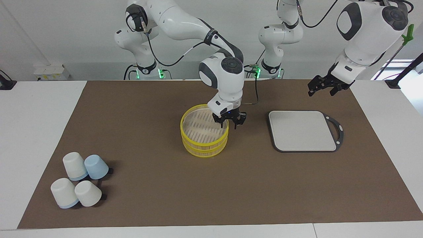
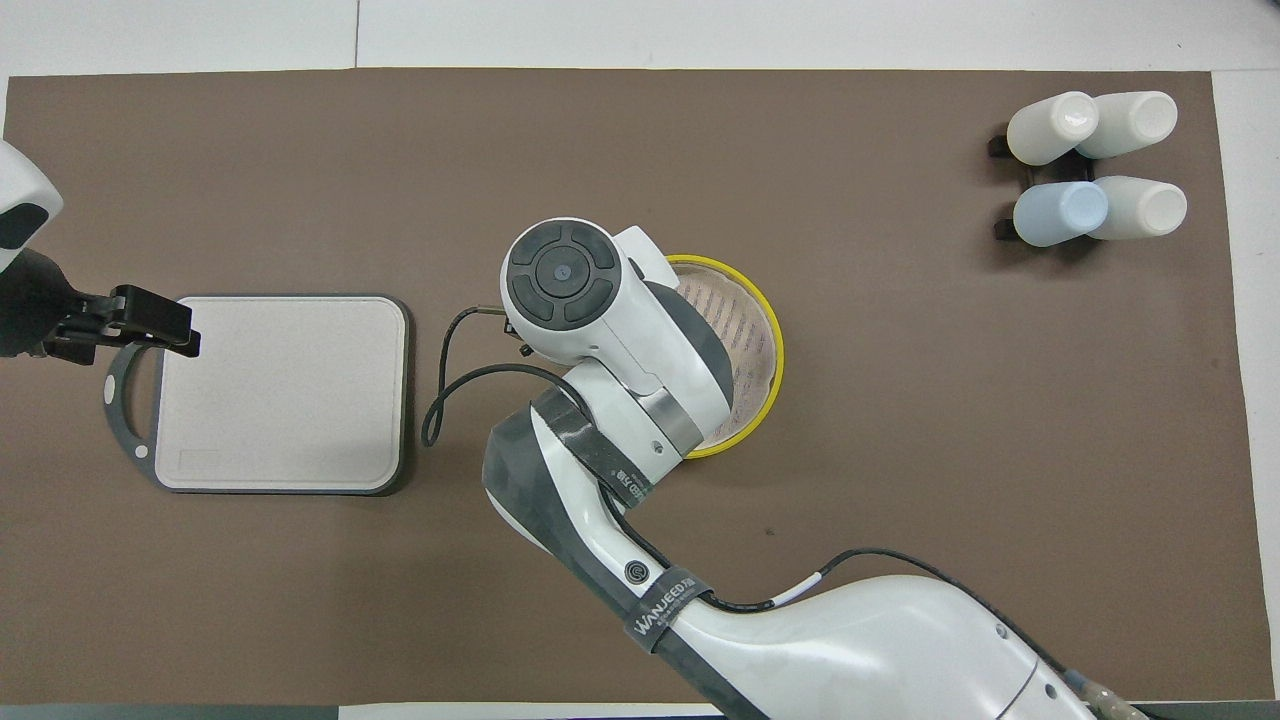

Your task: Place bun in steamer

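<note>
Facing view: right gripper (image 1: 229, 123) hangs over the rim of the round yellow-rimmed two-tier steamer (image 1: 204, 133) w/ tan slatted floor, at the edge toward the left arm's end; fingers parted, nothing seen between them. Cream bun isn't visible; can't tell where it lies. Left gripper (image 1: 318, 88) waits, spread wide, above the mat nr the grey rectangular board (image 1: 302, 131).

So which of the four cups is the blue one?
The blue cup is the one nearest the steamer of the four; the other three cups are white.
</note>
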